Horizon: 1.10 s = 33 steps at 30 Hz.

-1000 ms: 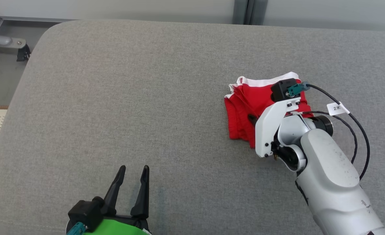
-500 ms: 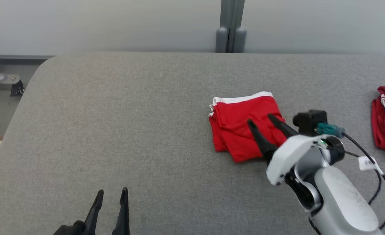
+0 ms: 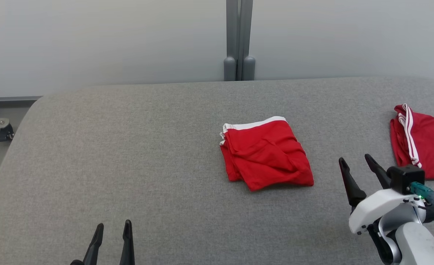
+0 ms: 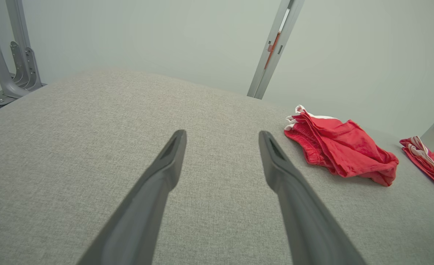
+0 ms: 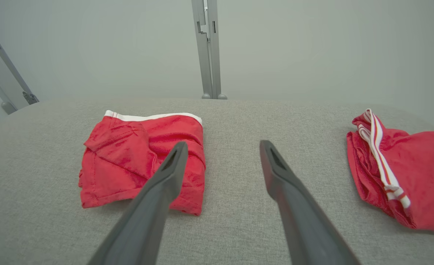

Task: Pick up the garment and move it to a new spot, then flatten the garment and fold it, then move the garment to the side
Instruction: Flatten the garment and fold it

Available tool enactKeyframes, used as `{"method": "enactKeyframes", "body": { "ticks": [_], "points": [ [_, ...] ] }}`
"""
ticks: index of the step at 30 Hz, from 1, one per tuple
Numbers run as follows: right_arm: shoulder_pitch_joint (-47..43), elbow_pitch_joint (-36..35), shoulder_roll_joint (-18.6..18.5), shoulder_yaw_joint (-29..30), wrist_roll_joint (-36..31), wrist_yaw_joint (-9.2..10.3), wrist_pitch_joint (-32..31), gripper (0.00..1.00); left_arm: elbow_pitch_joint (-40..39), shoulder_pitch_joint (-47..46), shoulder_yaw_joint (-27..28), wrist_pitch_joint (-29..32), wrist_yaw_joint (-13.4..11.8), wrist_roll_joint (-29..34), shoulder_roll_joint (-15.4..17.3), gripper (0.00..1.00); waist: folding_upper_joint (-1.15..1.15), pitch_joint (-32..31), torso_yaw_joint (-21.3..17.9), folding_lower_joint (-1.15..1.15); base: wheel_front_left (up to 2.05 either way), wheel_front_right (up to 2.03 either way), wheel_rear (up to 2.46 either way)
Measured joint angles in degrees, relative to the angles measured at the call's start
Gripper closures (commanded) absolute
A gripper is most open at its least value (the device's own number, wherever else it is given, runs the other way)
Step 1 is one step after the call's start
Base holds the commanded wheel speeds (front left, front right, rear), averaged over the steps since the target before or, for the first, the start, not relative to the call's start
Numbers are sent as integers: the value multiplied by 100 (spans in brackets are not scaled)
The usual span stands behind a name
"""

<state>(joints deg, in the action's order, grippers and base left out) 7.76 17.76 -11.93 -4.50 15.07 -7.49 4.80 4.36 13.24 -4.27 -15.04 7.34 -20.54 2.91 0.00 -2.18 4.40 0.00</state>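
Two dark fingers of our left gripper (image 3: 113, 223) rise at the bottom left of the head view, spread apart with nothing between them. Our left wrist view shows bare grey cloth in the gap. At the lower right of the head view our right gripper (image 3: 354, 157) likewise stands spread and empty over the grey padded table (image 3: 128, 154). In our right wrist view its left finger overlaps the near right corner of the folded red shorts (image 3: 266, 156), but the head view shows the shorts lying apart from it, up and to the left. The shorts rest at the middle of the head view, white waistband along their far edge, touching neither gripper. A second red garment with white stripes (image 3: 423, 147) lies at the right edge, just beyond the right gripper. Farther back a grey post (image 3: 239, 40) stands against the pale wall (image 3: 91, 36). A metal frame (image 4: 3, 73) shows at the upper left of the left wrist view.
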Motion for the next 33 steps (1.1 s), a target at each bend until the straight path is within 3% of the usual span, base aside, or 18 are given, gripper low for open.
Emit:
{"method": "enactKeyframes", "body": {
  "ticks": [1,2,11,21,27,33],
  "points": [
    [75,57,10,23,5,0,-16,57,-10,1,-15,0,-3,-2,0,0,0,5,11,0,0,0,0],
    [190,121,-3,12,5,0,-77,100,-23,-1,-32,0,-3,-4,0,0,0,19,26,0,0,0,0],
    [1705,968,-171,-285,-201,-4,-701,100,-19,-441,-159,-1,-2,113,0,0,0,476,251,0,0,0,0],
    [2603,2486,-285,-1082,4,-4,-1240,100,181,-905,-314,0,5,-5,-1,0,0,1058,897,0,0,0,0],
    [2608,2532,-406,-1730,733,-4,-1393,100,223,-890,-294,0,5,-8,-1,0,0,1134,1051,0,0,0,0],
    [2375,1913,-721,-2650,1719,-4,-1492,100,212,-882,-254,0,7,-5,-2,0,0,1056,970,0,0,0,0]
  ]
}}
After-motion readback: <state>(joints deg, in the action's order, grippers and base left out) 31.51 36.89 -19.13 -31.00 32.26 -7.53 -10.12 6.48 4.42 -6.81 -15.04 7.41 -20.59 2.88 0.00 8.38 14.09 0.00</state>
